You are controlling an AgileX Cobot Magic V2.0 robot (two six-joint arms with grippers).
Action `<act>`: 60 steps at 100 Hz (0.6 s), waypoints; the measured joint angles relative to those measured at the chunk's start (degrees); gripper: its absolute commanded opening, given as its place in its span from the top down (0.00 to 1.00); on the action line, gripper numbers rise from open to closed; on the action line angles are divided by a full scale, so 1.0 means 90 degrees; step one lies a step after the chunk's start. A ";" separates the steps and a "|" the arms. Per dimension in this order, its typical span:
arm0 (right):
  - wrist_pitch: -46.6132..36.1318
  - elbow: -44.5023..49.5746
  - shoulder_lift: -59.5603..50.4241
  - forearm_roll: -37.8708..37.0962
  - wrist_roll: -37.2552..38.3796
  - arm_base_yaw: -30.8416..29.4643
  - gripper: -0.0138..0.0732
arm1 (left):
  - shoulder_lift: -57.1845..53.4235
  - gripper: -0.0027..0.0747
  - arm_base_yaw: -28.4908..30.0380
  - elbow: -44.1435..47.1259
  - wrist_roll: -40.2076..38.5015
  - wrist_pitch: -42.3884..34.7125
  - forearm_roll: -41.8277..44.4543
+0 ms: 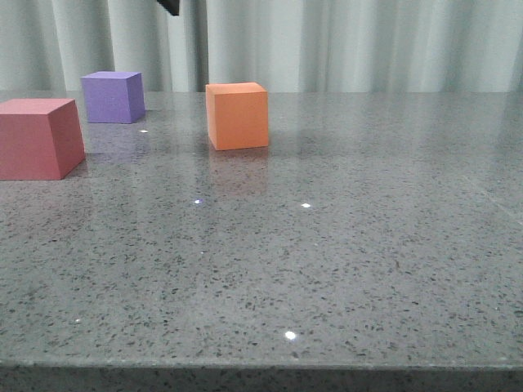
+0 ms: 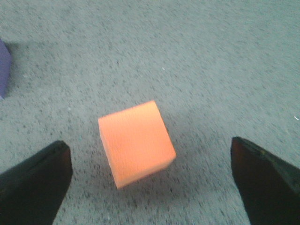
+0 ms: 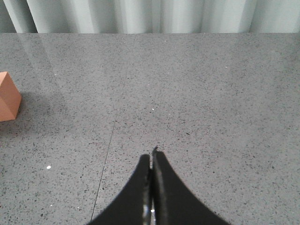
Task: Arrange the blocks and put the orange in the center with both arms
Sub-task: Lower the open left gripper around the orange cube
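The orange cube (image 1: pixel 237 115) sits far centre-left on the grey worktop (image 1: pixel 343 261), below the left tool (image 2: pixel 151 180), fingers spread, tips cropped. Purple cube (image 1: pixel 113 96) and red-pink cube (image 1: pixel 37 137), half cut off, stand at left. Right tool (image 3: pixel 151 161) pressed together

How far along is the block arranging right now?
Early stage. Nothing looks lined up: the red-pink block and purple block sit off to the left, apart. In hand: the left claw is open above the orange block, not gripping it. The right claw is shut and idle. Lining up remains.
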 measured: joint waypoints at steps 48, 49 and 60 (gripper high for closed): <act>0.0000 0.0000 0.0000 0.0000 0.0000 0.0000 0.92 | 0.1088 0.14 -0.0102 -0.1150 -0.0815 0.0814 0.0436; 0.0000 0.0000 0.0000 0.0000 0.0000 0.0000 0.92 | 0.1098 0.14 -0.0102 -0.1150 -0.0813 0.0814 0.0440; 0.0000 0.0000 0.0000 0.0000 0.0000 0.0000 0.92 | 0.1273 0.14 -0.0102 -0.1154 -0.0899 0.0867 0.0451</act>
